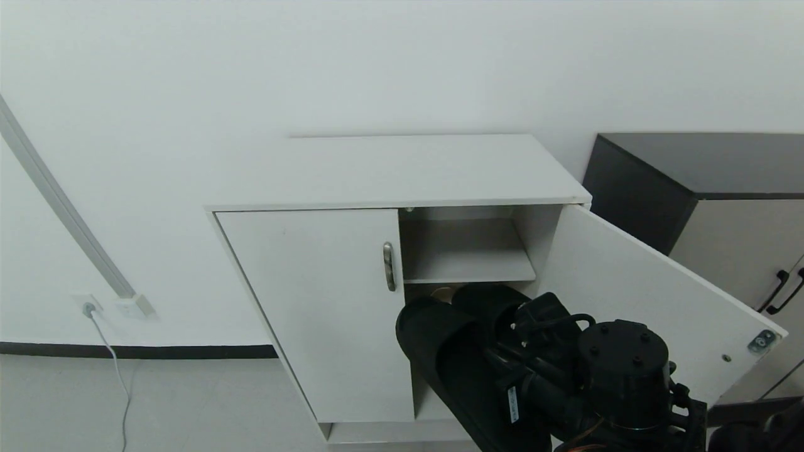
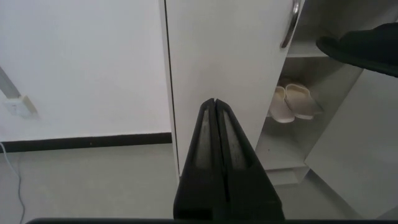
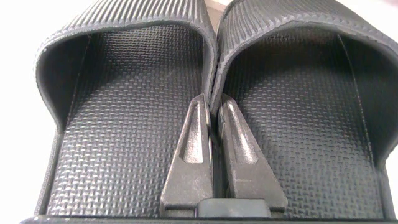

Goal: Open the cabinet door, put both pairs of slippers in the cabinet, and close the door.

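White wall (image 1: pixel 377 63), open cabinet (image 1: pixel 440 169): black slippers (image 3: pixel 124 118) in clenched right jaws, beige slippers (image 2: pixel 292 102) beyond empty clenched left jaws

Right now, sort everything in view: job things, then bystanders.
Job: black slippers pinched in right gripper; beige slippers inside white cabinet; its open door.
Bystanders: dark cabinet; wall socket; left gripper, shut, empty.
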You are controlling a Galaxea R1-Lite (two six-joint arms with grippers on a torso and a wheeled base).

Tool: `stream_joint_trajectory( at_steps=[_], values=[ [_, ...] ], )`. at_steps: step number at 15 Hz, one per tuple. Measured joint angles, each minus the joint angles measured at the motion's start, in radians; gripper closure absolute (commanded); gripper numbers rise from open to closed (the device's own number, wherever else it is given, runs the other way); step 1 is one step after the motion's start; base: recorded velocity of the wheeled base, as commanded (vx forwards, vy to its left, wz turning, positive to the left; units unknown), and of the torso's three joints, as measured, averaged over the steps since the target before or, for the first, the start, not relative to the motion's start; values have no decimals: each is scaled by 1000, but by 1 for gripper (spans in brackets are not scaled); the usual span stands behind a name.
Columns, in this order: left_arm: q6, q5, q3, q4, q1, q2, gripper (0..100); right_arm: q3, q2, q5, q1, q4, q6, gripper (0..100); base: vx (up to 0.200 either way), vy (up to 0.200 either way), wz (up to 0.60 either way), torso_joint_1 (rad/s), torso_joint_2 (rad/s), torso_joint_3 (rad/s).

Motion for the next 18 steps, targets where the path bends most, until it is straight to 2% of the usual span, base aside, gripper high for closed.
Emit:
stream_joint_trajectory(
  at_steps=[10,15,18],
  values=[
    [-1,0,0,0,0,0,100,6,17,-3,0,-36,-1,100,0,0,0,-133,471,335],
    [-2,0,0,0,0,0,100,26,43,-2,-2,-110,-20,100,0,0,0,-49,441,391],
    [-3,0,0,0,0,0,100,29,52,-2,-1,-114,-20,100,0,0,0,-4,212,206]
  ],
)
